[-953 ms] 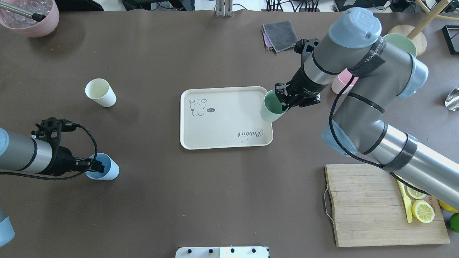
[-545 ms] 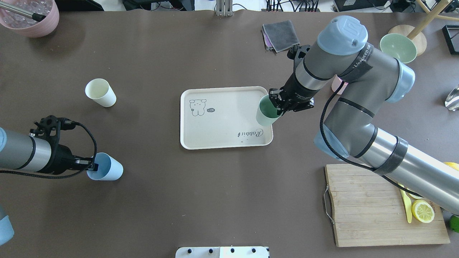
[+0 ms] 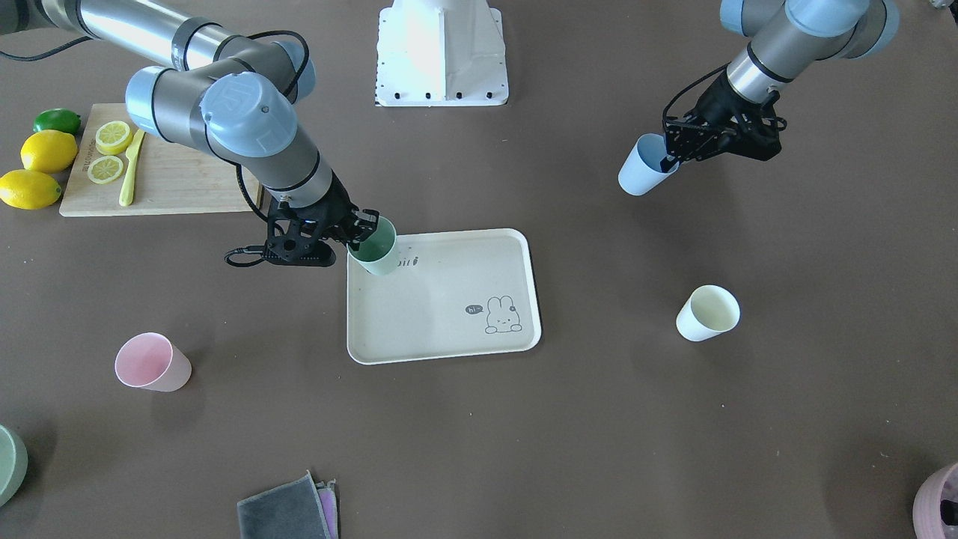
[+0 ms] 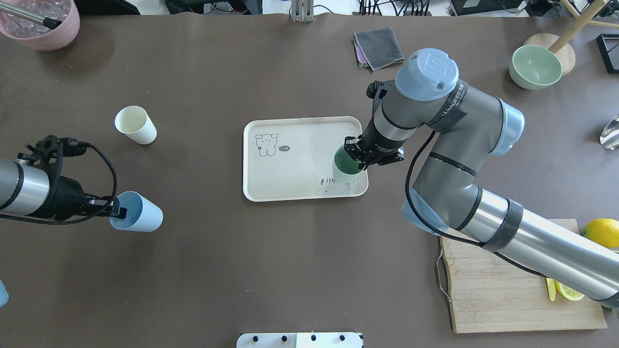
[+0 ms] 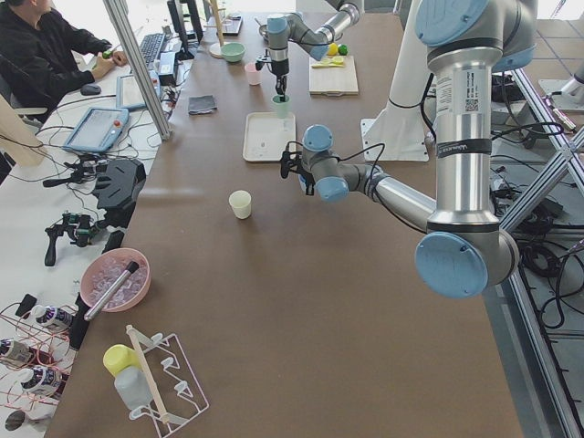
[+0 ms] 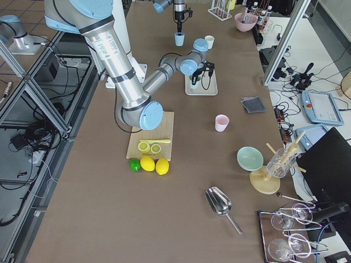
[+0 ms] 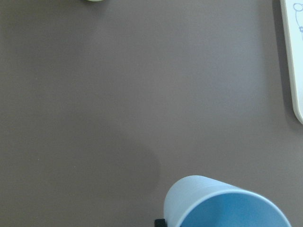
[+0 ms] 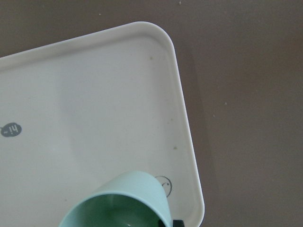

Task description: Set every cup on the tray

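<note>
My right gripper (image 4: 359,157) is shut on the rim of the mint green cup (image 4: 346,167) and holds it tilted over the near right corner of the cream tray (image 4: 300,145), above the "Rabbit" lettering. The right wrist view shows the cup (image 8: 118,203) over the tray (image 8: 118,94). My left gripper (image 4: 117,212) is shut on the rim of the light blue cup (image 4: 139,218), tilted, at the table's left. The cream-white cup (image 4: 135,124) stands alone, farther back on the left. The pink cup (image 3: 152,363) stands on the table beyond the tray; my right arm hides it in the overhead view.
A bamboo cutting board (image 4: 483,280) with lemon slices and a yellow knife lies at the near right. A green bowl (image 4: 536,66) and a folded grey cloth (image 4: 379,47) sit at the far right. A pink bowl (image 4: 41,24) is at the far left corner.
My right gripper has carried the green cup left, from the tray's right rim to over its near right corner. My left arm has raised the blue cup slightly.
</note>
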